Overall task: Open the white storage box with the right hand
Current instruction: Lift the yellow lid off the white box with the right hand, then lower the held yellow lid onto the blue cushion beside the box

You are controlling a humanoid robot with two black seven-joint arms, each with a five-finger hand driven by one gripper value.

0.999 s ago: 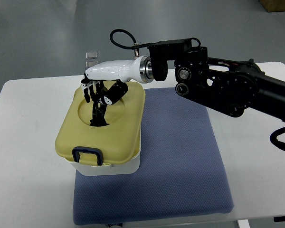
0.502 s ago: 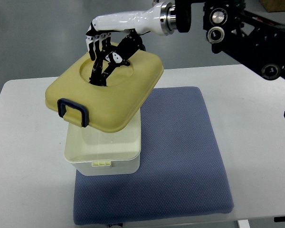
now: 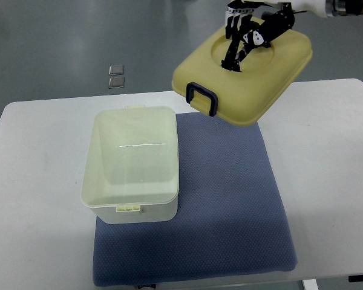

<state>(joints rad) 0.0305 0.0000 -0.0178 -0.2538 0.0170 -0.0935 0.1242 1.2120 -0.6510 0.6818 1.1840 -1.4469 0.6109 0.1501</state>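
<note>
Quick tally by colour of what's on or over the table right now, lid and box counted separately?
Yellow: 1, the lid, held up in the right hand
White: 1, the open storage box
Blue: 1, the mat
Total: 3

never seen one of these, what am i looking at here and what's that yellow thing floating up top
This is one camera on a humanoid robot, looking steeply down at its work table. The yellow thing is the lid of the white storage box, and it is not floating: the robot's right hand, the black and white fingers at the top edge, grips it in its round hollow and holds it tilted in the air, clear of the box. The box stands open and looks empty, at the left edge of a blue mat. The left hand is out of view.
</note>
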